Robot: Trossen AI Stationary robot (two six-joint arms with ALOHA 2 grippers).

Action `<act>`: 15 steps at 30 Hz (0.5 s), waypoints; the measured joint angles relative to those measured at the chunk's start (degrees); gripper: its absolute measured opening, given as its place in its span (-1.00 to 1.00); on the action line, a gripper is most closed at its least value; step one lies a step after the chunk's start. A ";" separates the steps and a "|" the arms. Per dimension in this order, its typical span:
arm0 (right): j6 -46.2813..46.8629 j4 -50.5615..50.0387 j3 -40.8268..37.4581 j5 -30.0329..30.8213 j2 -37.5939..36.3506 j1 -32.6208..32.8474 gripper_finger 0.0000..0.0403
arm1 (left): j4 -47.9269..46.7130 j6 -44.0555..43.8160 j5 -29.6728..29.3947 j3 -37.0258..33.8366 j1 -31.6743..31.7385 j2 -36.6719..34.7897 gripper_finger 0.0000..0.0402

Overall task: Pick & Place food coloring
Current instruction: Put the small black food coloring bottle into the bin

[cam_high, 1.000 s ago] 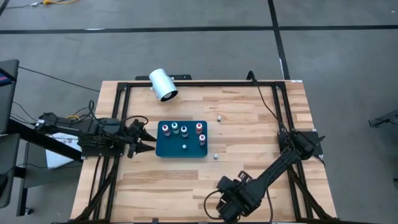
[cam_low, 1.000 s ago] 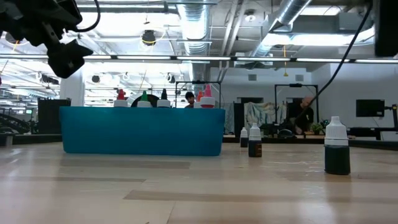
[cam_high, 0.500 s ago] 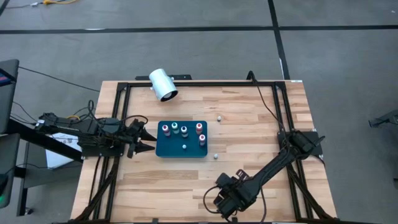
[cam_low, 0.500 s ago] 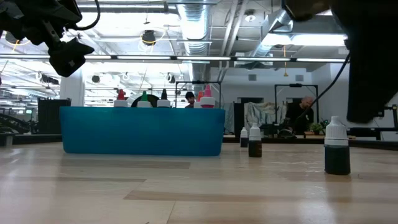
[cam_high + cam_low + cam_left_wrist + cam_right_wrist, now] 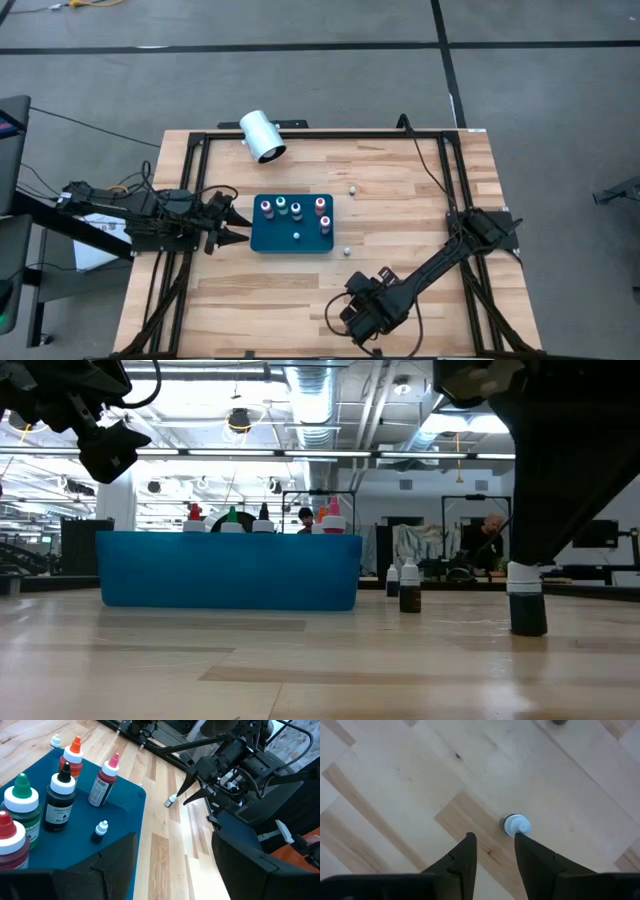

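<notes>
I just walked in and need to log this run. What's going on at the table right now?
The right gripper, open, hangs low over a small white-capped food coloring bottle standing loose on the table; the bottle sits by one fingertip, not yet gripped. The left gripper waits open beside the teal tray, where several bottles stand.

Can't read anything off the tiny whitish bottle near the tabletop's far edge, just a speck from above. Right arm blocks the top of the dark bottle in the low view. Label text on the black-topped bottle too blurry apart from the brand name and "BLACK".
</notes>
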 joint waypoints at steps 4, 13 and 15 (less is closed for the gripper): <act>0.00 -0.39 0.00 -0.20 0.00 -0.62 -0.40 | 0.00 0.35 0.01 0.00 0.00 0.00 0.24; 0.63 -0.91 0.02 -0.14 0.57 -0.87 -0.40 | 0.00 1.59 0.05 0.00 0.00 0.00 0.24; 0.72 -1.13 0.02 0.51 0.57 -1.09 -0.40 | 0.00 1.61 0.03 0.00 0.00 0.00 0.24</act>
